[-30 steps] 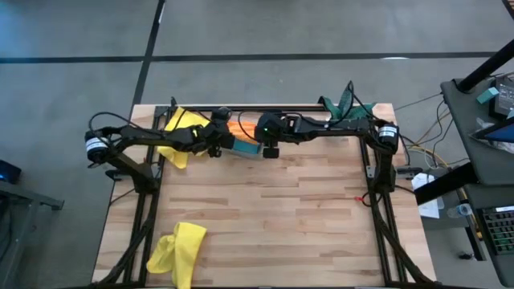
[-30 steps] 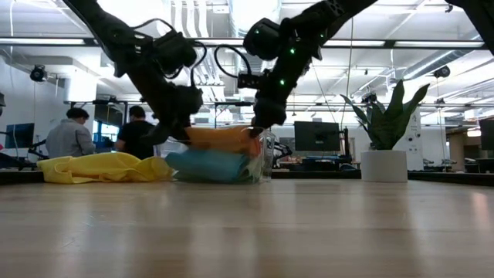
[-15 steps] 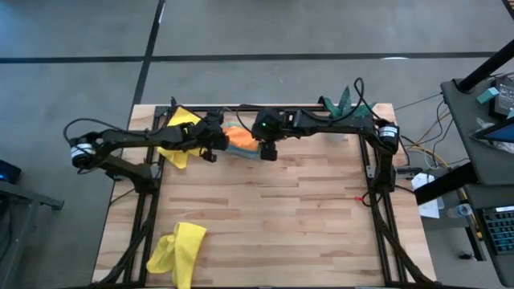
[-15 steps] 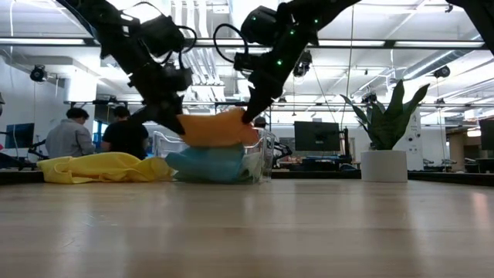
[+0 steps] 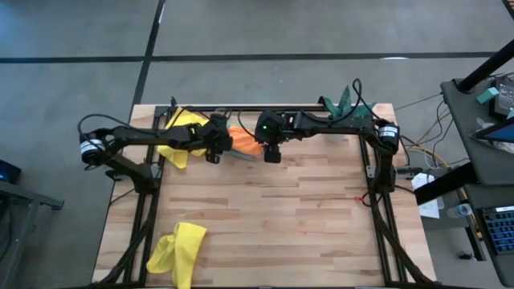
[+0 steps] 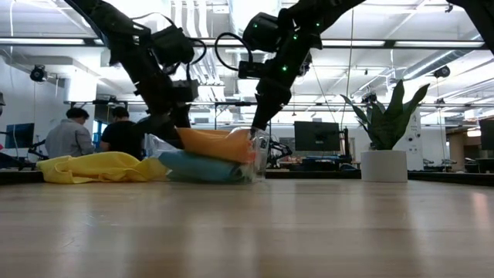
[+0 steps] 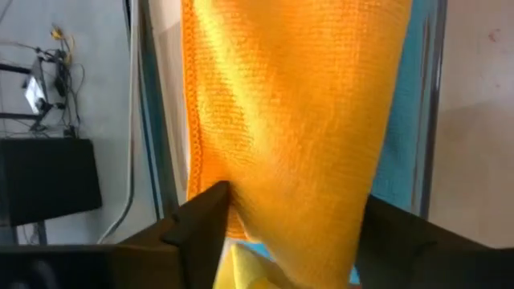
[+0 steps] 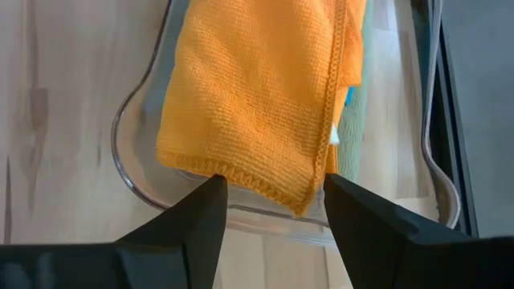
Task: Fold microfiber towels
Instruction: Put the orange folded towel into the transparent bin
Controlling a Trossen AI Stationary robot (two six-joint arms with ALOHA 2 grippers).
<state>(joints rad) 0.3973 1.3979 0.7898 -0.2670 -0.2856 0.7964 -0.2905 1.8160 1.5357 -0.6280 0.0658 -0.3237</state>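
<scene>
Orange towel point(image 8: 253, 104) — folded, lying on top in the clear plastic tray point(image 8: 136, 172) by the middle of the surface's far edge, over the turquoise towel point(image 6: 202, 167) and a sage green one point(image 8: 351, 128).

Left claw point(image 5: 215, 144) — fingers point(image 7: 197, 229) spread on either side of the orange towel's one end.

Right claw point(image 5: 271, 149) — spread, poised over the opposite end, fingers point(image 8: 193, 221) apart.

Yellow towel point(image 5: 183, 135) — heaped at the far-left corner, beside the tray.

Second yellow towel point(image 5: 178, 250) — crumpled near the near-left corner.
</scene>
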